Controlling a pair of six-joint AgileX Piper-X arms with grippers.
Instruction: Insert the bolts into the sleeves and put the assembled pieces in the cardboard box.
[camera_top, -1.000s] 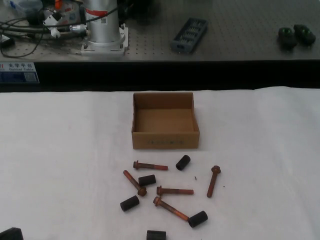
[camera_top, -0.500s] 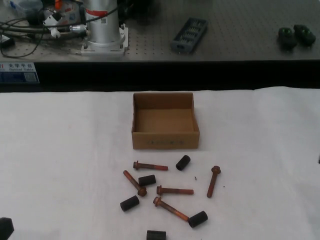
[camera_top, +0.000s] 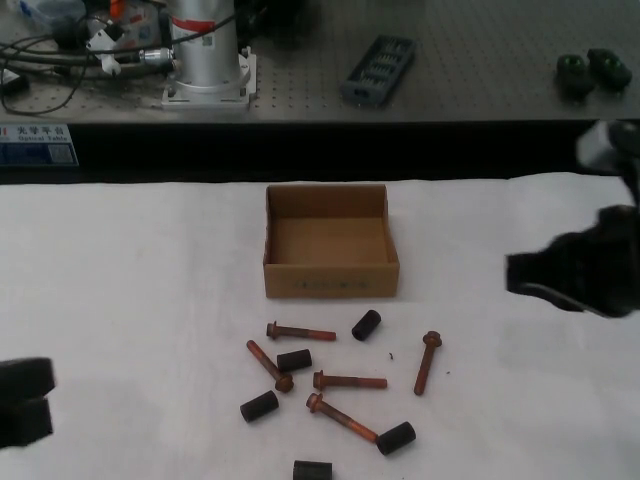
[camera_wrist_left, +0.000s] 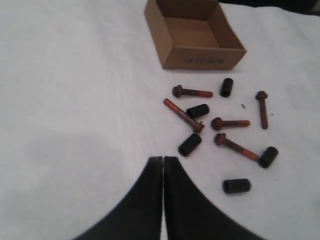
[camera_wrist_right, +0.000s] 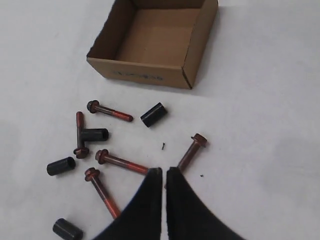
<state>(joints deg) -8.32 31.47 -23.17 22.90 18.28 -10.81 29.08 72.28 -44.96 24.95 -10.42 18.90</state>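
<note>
Sitting on the white cloth (camera_top: 120, 280), the box (camera_top: 330, 282) has its top open, and its bare brown floor shows. All the small parts lie on the cloth outside the box, on the side of it nearer the arms.

Five rusty bolts (camera_top: 350, 381) lie flat there, pointing different ways. Five black sleeves (camera_top: 294, 360) lie among them. One sleeve lies close to the box's front wall, beside a bolt. Another sleeve touches the side of a bolt a bit farther from the box. Farther still, the tip of one bolt meets a sleeve, and I cannot tell if it goes inside. The last sleeve lies alone, farthest from the box.

The left gripper (camera_wrist_left: 163, 164) hangs over bare cloth, off to the left of the box. Its two fingers are pressed together with nothing between them. The right gripper (camera_wrist_right: 163, 172) hangs off to the right of the box, fingers pressed together too, holding nothing.
</note>
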